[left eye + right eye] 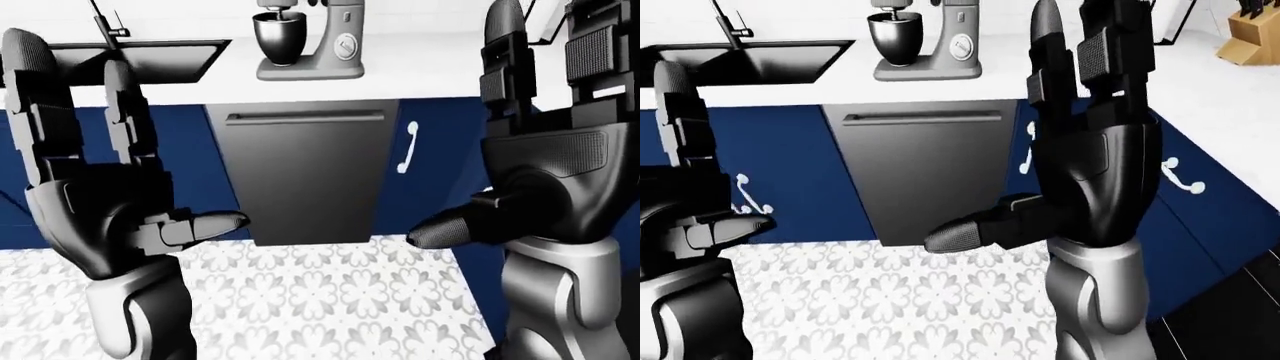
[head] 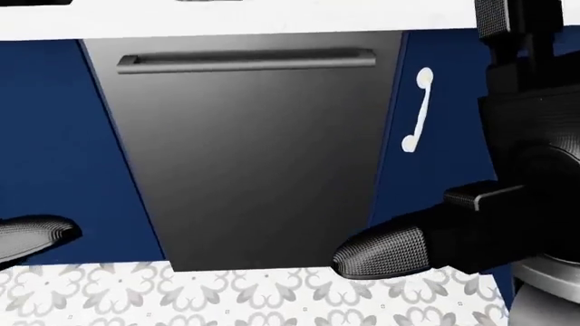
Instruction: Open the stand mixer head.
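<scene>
A grey stand mixer (image 1: 325, 41) with a dark bowl (image 1: 279, 37) stands on the white counter (image 1: 430, 71) at the top of the eye views; its head is cut off by the frame top. My left hand (image 1: 130, 195) is raised at the left, fingers spread open and empty. My right hand (image 1: 1080, 135) is raised at the right, open and empty, thumb pointing left. Both hands are well below and short of the mixer.
A grey dishwasher front (image 1: 305, 172) with a bar handle sits under the mixer between blue cabinets (image 1: 435, 165). A dark sink (image 1: 140, 60) with a faucet is at the upper left. A knife block (image 1: 1250, 30) stands at the upper right. Patterned floor tiles (image 1: 320, 300) lie below.
</scene>
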Controlling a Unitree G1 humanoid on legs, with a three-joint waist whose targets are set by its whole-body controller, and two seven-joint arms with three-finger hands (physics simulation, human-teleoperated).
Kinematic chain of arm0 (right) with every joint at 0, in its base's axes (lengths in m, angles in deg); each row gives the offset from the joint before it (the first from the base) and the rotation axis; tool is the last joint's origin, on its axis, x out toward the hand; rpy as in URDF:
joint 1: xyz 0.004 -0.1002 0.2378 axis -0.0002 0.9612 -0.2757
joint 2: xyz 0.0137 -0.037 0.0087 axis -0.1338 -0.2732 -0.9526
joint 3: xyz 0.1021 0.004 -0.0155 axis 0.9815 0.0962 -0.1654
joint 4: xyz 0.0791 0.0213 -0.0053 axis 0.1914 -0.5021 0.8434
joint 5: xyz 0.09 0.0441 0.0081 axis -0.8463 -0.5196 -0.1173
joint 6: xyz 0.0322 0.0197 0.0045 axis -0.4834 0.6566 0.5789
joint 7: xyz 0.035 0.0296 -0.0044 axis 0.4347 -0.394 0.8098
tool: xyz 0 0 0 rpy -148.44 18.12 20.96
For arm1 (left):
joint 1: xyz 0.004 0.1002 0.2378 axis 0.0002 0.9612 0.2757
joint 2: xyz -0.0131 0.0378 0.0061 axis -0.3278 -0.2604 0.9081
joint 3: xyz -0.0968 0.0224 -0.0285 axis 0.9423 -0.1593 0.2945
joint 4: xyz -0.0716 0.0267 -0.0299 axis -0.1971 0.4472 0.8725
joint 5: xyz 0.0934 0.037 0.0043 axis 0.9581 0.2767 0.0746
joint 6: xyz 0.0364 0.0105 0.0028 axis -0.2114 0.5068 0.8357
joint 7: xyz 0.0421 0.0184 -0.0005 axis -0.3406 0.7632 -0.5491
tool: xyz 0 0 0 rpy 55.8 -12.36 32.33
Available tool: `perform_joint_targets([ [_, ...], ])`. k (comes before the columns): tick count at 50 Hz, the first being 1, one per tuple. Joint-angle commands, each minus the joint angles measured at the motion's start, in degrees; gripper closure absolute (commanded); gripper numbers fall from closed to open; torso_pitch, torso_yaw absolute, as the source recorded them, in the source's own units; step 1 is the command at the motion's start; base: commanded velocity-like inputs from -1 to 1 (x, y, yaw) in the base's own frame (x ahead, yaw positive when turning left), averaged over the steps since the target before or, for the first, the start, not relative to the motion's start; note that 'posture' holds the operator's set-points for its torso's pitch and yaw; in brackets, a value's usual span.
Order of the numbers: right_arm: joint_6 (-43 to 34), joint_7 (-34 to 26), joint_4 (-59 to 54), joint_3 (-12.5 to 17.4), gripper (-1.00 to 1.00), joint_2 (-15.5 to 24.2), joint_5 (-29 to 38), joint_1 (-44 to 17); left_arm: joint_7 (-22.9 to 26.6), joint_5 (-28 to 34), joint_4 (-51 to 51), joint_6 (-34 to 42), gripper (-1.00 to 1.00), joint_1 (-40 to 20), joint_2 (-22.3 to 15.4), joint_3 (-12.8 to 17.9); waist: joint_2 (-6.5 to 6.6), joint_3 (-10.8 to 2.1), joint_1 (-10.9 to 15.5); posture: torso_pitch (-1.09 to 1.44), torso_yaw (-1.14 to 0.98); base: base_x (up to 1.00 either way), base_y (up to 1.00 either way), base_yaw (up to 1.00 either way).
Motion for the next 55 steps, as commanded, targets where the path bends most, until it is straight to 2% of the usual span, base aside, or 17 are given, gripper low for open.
perform_joint_targets([
  [1, 1.3, -0.5, 1.2, -0.3, -1.0, -0.1, 0.0, -0.8, 0.2, 0.2, -1.7, -1.5, -0.98, -0.9, -0.4, 0.5, -0.9, -0.49, 0.2, 0.0, 0.0, -0.06, 1.0, 0.0],
  [2, 1.2, -0.3, 1.3, -0.1, -1.0, -0.2, -0.3, -0.9, 0.2, 0.1, -1.7, -1.4, -0.98, -0.9, -0.4, 0.5, -0.96, 0.21, 0.0, 0.0, 0.0, 0.0, 0.41, 0.0],
  [5, 0.9, 0.0, 1.5, 0.1, -1.0, -0.2, -0.6, -1.1, 0.1, 0.1, -1.7, -1.5, -0.98, -0.9, -0.4, 0.5, 10.11, 0.4, 0.7, 0.0, 0.0, 0.0, 0.36, 0.0],
  [6, 1.1, -0.2, 1.5, 0.0, -1.0, 0.0, -0.5, -1.0, 0.1, 0.2, -1.7, -1.5, -0.97, -0.9, -0.4, 0.5, 4.48, 1.23, 0.1, 0.0, 0.0, -0.05, 1.0, 0.0],
  [10, 1.5, -0.6, 1.4, -0.3, -1.0, -0.1, 0.0, -0.5, 0.2, 0.2, -1.8, -1.5, -0.97, -0.7, -0.4, 0.4, -1.7, 2.03, 1.6, 0.0, 0.0, -0.02, 0.67, 0.0],
  [17, 1.0, -1.1, 1.7, -0.2, -1.0, -0.7, -0.7, -0.3, 0.2, 0.2, -1.8, -1.5, -0.98, -0.7, -0.4, 0.5, -1.49, -0.6, 1.2, 0.0, 0.0, 0.01, 0.0, 0.0],
  [19, 0.9, -2.7, 1.6, -3.0, -1.0, -0.1, 1.7, 1.4, 0.4, -0.1, -1.5, -1.7, -0.98, -0.5, -0.5, 1.0, 0.25, 5.05, 1.1, 0.0, 0.0, 0.5, -0.12, 0.0],
  [21, 0.9, -4.0, 1.6, -3.3, -1.0, -1.0, 2.6, 1.7, 0.5, -0.1, -1.2, -1.9, -0.98, -0.4, -0.5, 0.9, -0.55, -0.04, 1.1, 0.0, 0.0, 0.0, 0.0, 0.0],
  [24, -0.1, -5.0, 2.1, -3.1, -1.0, -1.7, 2.0, 1.5, 0.5, -0.3, -1.0, -1.9, -0.98, -0.6, -0.6, 1.1, -0.29, -0.86, 0.4, 0.0, 0.0, 0.0, 0.0, 0.0],
  [27, 0.0, -5.1, 2.1, -2.8, -1.0, -1.9, 1.5, 1.3, 0.5, -0.5, -0.7, -2.1, -0.98, -0.7, -0.7, 1.3, 3.19, 4.22, -0.2, 0.0, 0.0, 0.79, 0.0, 0.0],
  [31, -0.3, -5.2, 1.7, -3.6, -1.0, -1.8, 3.6, 1.4, 0.3, -0.6, -0.8, -2.1, -0.98, -0.7, -0.8, 1.4, 6.4, 0.23, -1.9, 0.0, 0.0, 0.45, 0.0, 0.0],
  [35, -1.6, -5.4, 2.7, -2.8, -1.0, -2.1, 1.3, 1.0, 0.1, -0.7, -1.0, -1.9, -0.98, -0.9, -0.9, 1.5, 4.55, -0.93, -1.1, 0.0, 0.0, 0.25, 0.0, 0.0],
  [37, -1.4, -5.3, 2.6, -2.9, -1.0, -1.9, 1.7, 1.1, 0.1, -0.7, -1.1, -1.9, -0.98, -0.8, -0.9, 1.5, 4.14, 4.5, -0.9, 0.0, 0.0, 1.0, 0.0, 0.0],
  [45, -1.6, -6.0, 2.4, -3.0, -1.0, -2.5, 2.0, 1.4, 0.2, -0.7, -0.9, -2.2, -0.98, -0.6, -0.9, 1.6, 0.98, -1.11, -0.1, 0.0, 0.0, 0.25, 0.0, 0.0],
  [47, -0.9, -5.8, 2.2, -3.1, -1.0, -2.2, 2.6, 1.4, 0.3, -0.7, -0.7, -2.3, -0.98, -0.6, -0.9, 1.5, 0.39, 5.39, 0.3, 0.0, 0.0, 1.0, 0.0, 0.0],
  [51, -0.7, -6.1, 1.9, -3.8, -1.0, -2.3, 4.2, 1.8, 0.3, -0.5, -0.8, -2.2, -0.98, -0.6, -0.8, 1.4, -1.48, -1.98, 0.7, 0.0, 0.0, 0.24, 0.0, 0.0],
  [55, -1.4, -6.0, 2.5, -3.2, -1.0, -2.4, 2.2, 1.8, 0.3, -0.6, -1.0, -2.1, -0.98, -0.4, -0.8, 1.5, -1.1, 2.49, -0.1, 0.0, 0.0, 0.46, -0.05, 0.0],
])
